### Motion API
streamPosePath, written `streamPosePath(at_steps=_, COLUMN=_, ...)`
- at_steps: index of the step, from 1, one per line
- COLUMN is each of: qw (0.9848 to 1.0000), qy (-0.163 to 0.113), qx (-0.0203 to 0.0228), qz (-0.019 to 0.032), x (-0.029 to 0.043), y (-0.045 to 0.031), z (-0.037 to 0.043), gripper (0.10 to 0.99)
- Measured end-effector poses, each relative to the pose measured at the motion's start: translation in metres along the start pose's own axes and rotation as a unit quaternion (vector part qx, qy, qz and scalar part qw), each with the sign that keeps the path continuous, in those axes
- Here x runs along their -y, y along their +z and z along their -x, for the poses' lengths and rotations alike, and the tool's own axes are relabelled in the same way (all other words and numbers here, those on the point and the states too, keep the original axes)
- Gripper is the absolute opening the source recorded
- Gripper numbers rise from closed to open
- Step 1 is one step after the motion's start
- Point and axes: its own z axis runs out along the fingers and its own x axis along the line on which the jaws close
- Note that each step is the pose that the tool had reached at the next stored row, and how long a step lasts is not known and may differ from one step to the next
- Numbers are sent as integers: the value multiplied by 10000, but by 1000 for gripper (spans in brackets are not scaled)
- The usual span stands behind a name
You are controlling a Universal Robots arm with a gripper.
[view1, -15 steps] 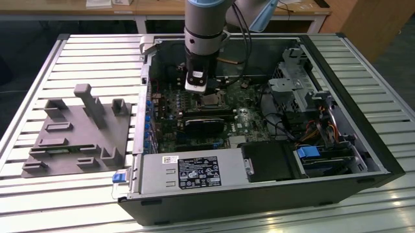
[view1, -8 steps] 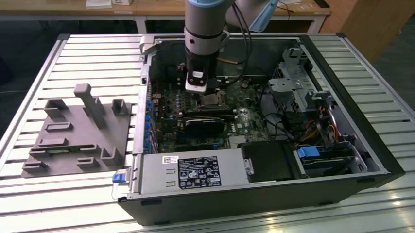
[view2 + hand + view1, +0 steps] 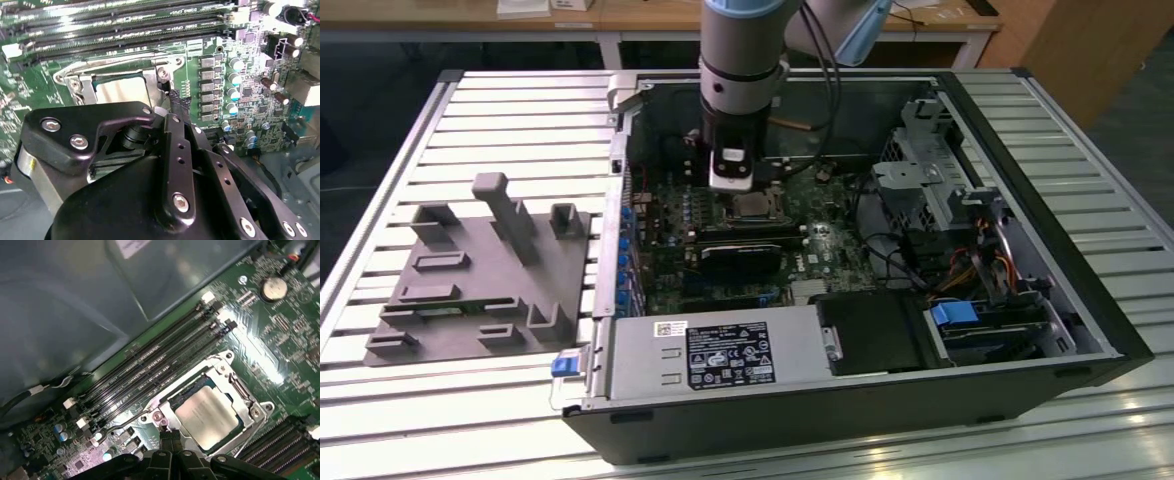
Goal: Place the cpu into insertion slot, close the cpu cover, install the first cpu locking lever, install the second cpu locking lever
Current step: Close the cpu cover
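One silver chip [image 3: 207, 412] lies under the shut metal cover [image 3: 248, 407] on the green board [image 3: 280, 340], mid-frame in the exterior view. The end effector [image 3: 172, 439] is closed and empty, its tips beside the cover's corner.

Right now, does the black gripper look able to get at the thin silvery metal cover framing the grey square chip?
Probably yes. In the first wrist view the gripper is poised at a corner of the silvery cpu cover, which lies flat around the grey square cpu, and nothing stands between them.
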Motion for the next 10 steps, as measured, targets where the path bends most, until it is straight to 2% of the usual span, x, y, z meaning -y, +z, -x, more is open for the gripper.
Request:
streamPosePath(at_steps=2, qw=9999, qy=-120, qx=14, qz=39, x=0, y=0, z=0, gripper=106)
streamPosePath(at_steps=4, qw=9997, qy=-236, qx=49, qz=83, x=0, y=1, z=0, gripper=106)
streamPosePath(at_steps=10, qw=9996, qy=-272, qx=61, qz=90, x=0, y=0, z=0, gripper=106)
